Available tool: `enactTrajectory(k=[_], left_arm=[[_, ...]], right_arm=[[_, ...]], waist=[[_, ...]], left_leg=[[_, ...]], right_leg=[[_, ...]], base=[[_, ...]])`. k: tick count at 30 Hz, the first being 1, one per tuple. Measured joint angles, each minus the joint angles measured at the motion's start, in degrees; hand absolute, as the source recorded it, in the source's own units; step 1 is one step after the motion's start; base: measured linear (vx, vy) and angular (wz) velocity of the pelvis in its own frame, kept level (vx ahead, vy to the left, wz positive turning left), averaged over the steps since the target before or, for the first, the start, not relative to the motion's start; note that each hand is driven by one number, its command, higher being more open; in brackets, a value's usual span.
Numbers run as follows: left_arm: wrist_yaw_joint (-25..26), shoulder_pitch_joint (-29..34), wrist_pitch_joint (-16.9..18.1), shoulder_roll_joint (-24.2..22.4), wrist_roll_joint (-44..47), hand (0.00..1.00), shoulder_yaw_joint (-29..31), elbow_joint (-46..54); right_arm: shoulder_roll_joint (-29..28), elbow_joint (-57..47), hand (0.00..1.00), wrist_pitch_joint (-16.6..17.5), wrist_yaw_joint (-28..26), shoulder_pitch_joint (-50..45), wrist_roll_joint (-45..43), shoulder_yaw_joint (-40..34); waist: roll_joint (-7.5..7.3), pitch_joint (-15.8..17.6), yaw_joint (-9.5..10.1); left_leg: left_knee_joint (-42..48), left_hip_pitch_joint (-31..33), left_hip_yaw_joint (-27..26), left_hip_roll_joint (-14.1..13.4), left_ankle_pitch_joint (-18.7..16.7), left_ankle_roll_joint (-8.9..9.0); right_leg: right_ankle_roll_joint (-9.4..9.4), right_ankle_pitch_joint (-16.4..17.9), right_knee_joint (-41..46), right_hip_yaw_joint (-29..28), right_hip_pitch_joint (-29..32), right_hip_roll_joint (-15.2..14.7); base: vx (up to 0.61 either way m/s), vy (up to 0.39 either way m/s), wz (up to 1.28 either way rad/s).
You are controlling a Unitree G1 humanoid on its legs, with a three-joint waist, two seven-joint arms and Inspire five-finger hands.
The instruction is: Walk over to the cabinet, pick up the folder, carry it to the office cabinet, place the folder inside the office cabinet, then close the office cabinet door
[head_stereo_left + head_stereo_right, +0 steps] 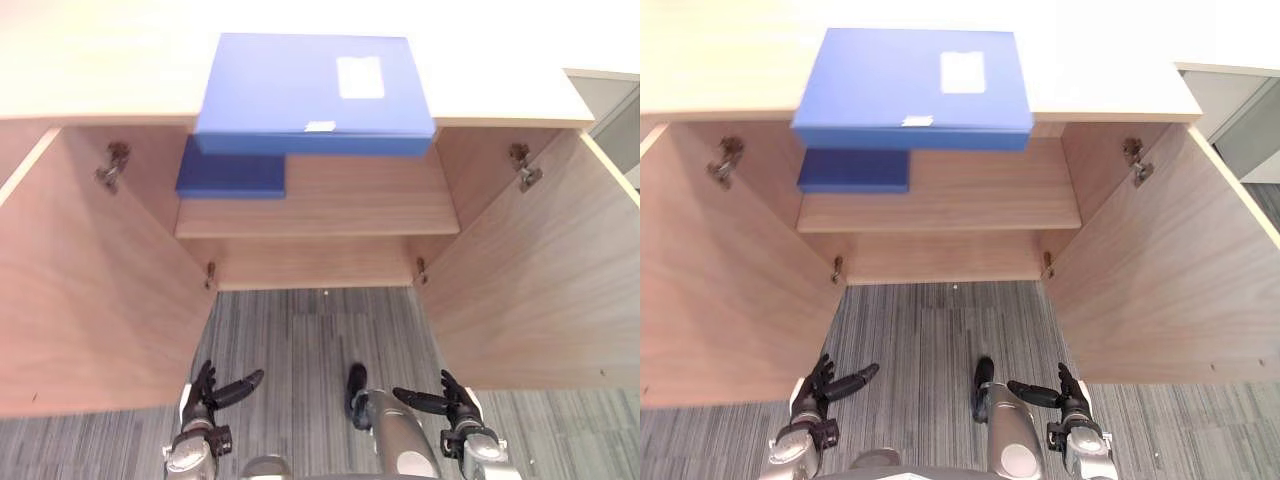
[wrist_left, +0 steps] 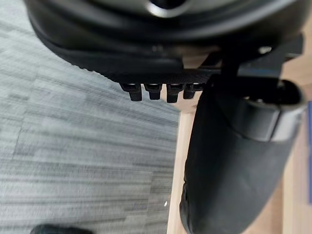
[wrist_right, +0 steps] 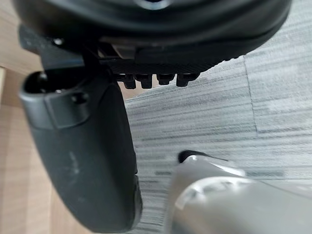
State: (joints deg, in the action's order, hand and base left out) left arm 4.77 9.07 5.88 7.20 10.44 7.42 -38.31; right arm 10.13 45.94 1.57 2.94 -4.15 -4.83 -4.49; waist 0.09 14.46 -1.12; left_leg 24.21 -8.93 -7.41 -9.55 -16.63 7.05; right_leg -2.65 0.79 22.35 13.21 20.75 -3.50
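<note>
A large blue folder (image 1: 310,90) with a white label lies flat on the wooden cabinet's top (image 1: 90,60), its front edge jutting a little over the opening. Inside, a darker blue folder (image 1: 232,175) rests on the left part of the shelf (image 1: 370,205). Both cabinet doors stand wide open. My left hand (image 1: 207,392) and right hand (image 1: 452,400) hang low over the carpet in front of the cabinet, far below the folders. Their fingers are straight and they hold nothing. The left thumb (image 2: 234,161) and right thumb (image 3: 87,156) stand out in the wrist views.
The open left door (image 1: 90,290) and open right door (image 1: 540,280) flank the space where I stand. Grey striped carpet (image 1: 310,330) runs between them. The shelf's right half is bare wood. Grey furniture (image 1: 615,105) stands beyond the cabinet's right end.
</note>
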Motion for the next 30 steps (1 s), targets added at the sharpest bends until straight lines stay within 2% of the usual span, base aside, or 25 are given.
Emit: enactTrajectory(k=[1, 2, 3, 4, 5, 6, 8, 9, 10, 12, 15, 20, 30], left_arm=[[0.0, -0.4, 0.0, -0.9, -0.3, 1.00, 0.0, 0.1], [0.0, -0.3, 0.0, -1.1, -0.3, 1.00, 0.0, 0.2], [-0.1, -0.1, 0.0, -1.9, -0.3, 1.00, -0.2, 1.0], [-0.1, -0.2, 0.0, -2.0, -0.3, 1.00, -0.5, 1.3], [-0.1, -0.2, 0.0, -2.1, -0.2, 1.00, -1.4, 1.9], [-0.5, -0.2, 0.1, -2.3, -0.3, 1.00, -2.4, 3.3], [-0.7, -0.2, 0.1, -2.5, -0.3, 1.00, -2.4, 4.4], [-0.8, -0.1, 0.1, -2.8, -0.3, 1.00, -2.4, 5.1], [-0.8, 0.1, 0.1, -3.0, -0.2, 1.00, -2.4, 5.7], [-0.4, 1.0, -0.1, -2.8, -0.2, 1.00, -2.3, 8.5], [0.3, 2.6, 0.0, -2.3, -0.4, 1.00, -2.0, 17.6], [2.0, 7.4, 1.1, -1.6, -3.7, 1.00, 1.2, 34.4], [7.0, 17.5, 6.6, -1.4, -13.8, 1.00, 0.9, 62.0]], right_arm=[[-0.2, -1.0, 1.00, 0.0, 0.1, -0.6, 0.0, 0.0], [-0.2, -1.2, 1.00, 0.0, 0.1, -0.7, -0.1, 0.1], [-0.9, -2.4, 1.00, 0.0, 0.4, -1.6, -0.2, 0.2], [-1.3, -2.7, 1.00, 0.3, 0.6, -1.6, -0.4, 0.1], [-1.4, -3.2, 1.00, 0.7, 0.7, -1.5, -0.6, -0.2], [-1.5, -3.7, 1.00, 1.1, 0.8, -0.8, -0.6, -1.1], [-1.6, -3.8, 1.00, 1.3, 0.9, -0.2, -0.6, -2.1], [-1.3, -3.8, 1.00, 1.5, 1.0, -0.2, -0.6, -2.7], [-1.0, -3.6, 1.00, 1.5, 1.0, -0.2, -0.6, -3.2], [-1.5, -3.6, 1.00, 1.3, 1.1, -1.3, -0.6, -3.7], [-1.5, -3.5, 1.00, 1.3, 1.2, -3.1, -0.6, -4.1], [-1.9, -2.4, 1.00, 1.4, 1.3, -3.6, -0.6, -4.1], [-1.8, 0.9, 1.00, 2.9, 2.0, -3.6, 0.7, -4.0]], waist=[[0.35, 0.2, 0.04], [0.34, 0.2, 0.13], [0.30, 0.2, 0.94], [0.14, 0.1, 1.30], [0.02, 0.0, 1.56], [0.12, 0.0, 1.73], [0.37, -0.1, 1.98], [1.25, -0.6, 2.00], [2.27, -1.0, 2.00], [1.70, -1.5, 1.95], [1.73, -1.6, 1.99], [1.68, -2.2, 2.17], [1.73, -5.1, 3.80]], left_leg=[[13.4, 4.9, 0.9, -2.0, 6.2, 0.10], [16.3, 6.0, 1.0, -2.6, 6.4, 0.29], [26.3, 10.8, 0.3, -5.4, 3.6, 0.52], [27.0, 12.3, -0.3, -5.6, 2.5, 0.12], [25.5, 14.3, -1.3, -5.5, 1.3, -0.55], [18.1, 16.5, -2.2, -4.7, 0.2, -1.32], [7.3, 17.1, -1.9, -3.2, 0.5, -1.46], [-1.9, 17.0, -0.7, -2.0, 4.0, -1.61], [-5.6, 16.8, -0.2, -1.5, 9.6, -3.30], [-8.3, 14.8, -1.0, 0.5, 9.8, -3.90], [-10.8, 13.8, -1.0, 2.8, 10.2, -4.61], [-14.4, 10.3, -0.9, 4.2, 10.7, -5.45], [-16.2, 9.2, 0.4, 4.8, 11.2, -5.84]], right_leg=[[-0.41, 2.1, -1.2, 0.7, -4.0, 0.8], [-0.57, 2.2, -1.7, 0.8, -5.0, 0.9], [-1.09, 2.8, -5.2, 1.4, -10.3, 2.0], [-1.09, 2.8, -6.6, 1.5, -12.0, 2.2], [-1.05, 2.8, -8.4, 1.4, -14.1, 2.2], [-0.88, 2.7, -10.7, 1.1, -16.6, 2.2], [-0.37, 2.3, -12.2, 0.3, -18.0, 2.2], [0.63, 2.3, -13.3, -0.4, -18.6, 2.5], [1.34, 2.5, -13.5, -0.9, -18.8, 3.0], [3.14, 2.5, -14.8, -1.9, -19.8, 1.2], [4.31, 2.5, -15.8, -1.9, -20.2, -0.7], [4.69, 2.3, -17.6, -1.9, -23.1, -1.1], [4.68, 2.3, -18.5, -2.1, -24.5, -1.1]], base=[[0.51, -0.256, 0.15], [0.48, -0.219, 0.17], [0.33, -0.112, 0.04], [0.39, -0.126, 0.02], [0.39, -0.069, -0.04], [0.31, -0.019, -0.07], [0.30, 0.049, -0.20], [0.24, 0.108, -0.32], [0.23, 0.143, -0.33], [0.22, 0.166, -0.08], [0.12, 0.114, 0.09], [0.06, 0.034, 0.04], [-0.02, -0.003, 0.06]])
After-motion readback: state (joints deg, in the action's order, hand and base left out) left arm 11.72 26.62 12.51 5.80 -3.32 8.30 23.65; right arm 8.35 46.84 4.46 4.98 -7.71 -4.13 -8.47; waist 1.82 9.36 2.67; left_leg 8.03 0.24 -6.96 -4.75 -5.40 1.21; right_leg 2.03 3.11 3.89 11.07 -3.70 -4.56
